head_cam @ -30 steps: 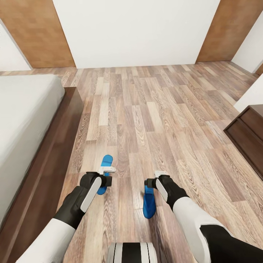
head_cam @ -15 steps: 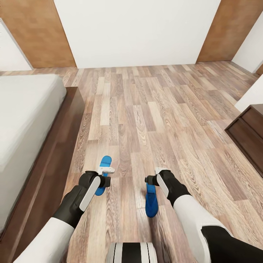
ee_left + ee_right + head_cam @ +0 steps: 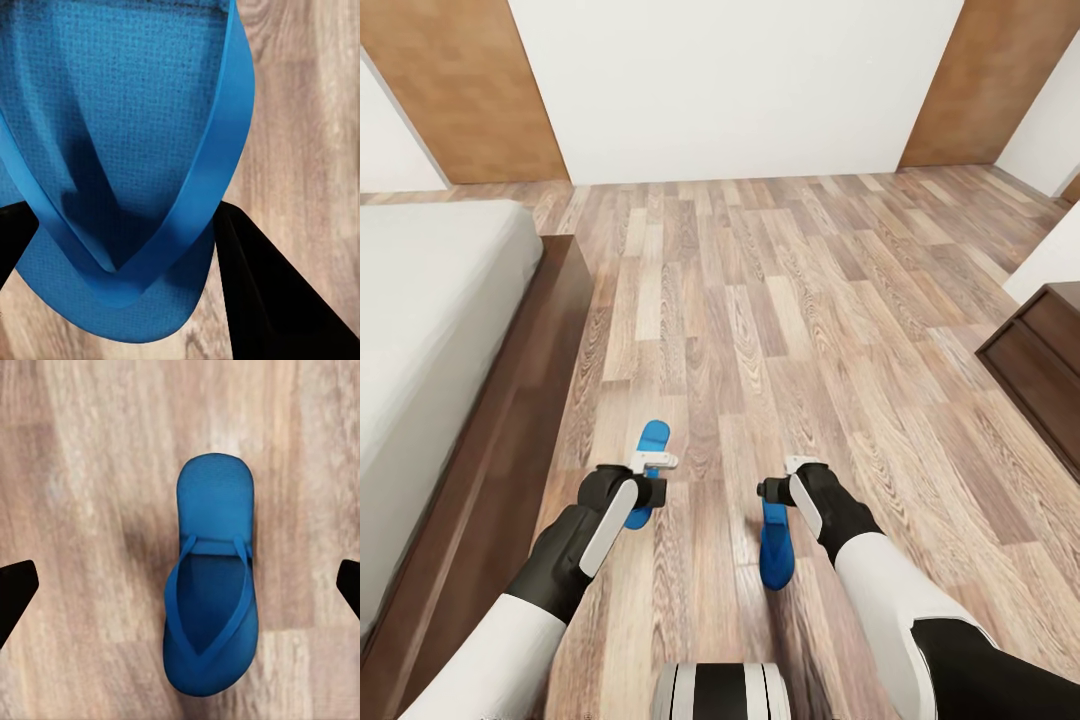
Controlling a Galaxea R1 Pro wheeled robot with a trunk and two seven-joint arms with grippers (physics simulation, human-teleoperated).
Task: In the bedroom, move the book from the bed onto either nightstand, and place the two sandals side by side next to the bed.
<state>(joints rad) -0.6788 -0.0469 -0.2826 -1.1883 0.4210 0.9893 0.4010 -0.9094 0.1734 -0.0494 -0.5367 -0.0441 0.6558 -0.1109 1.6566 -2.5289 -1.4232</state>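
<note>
Left tool (image 3: pixel 653 478) grips one unmarked blue sandal (image 3: pixel 120 172); right tool (image 3: pixel 775 492) gapes wide.

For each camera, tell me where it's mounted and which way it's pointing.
Head view: on the head, facing forward and down at the floor; both arms, left end effector, right end effector.
Left wrist view: on the left arm, close on the left sandal; dark fingers.
Right wrist view: on the right arm, straight down at the right sandal; fingertips.
Shared: head and wrist views show both sandals.
</note>
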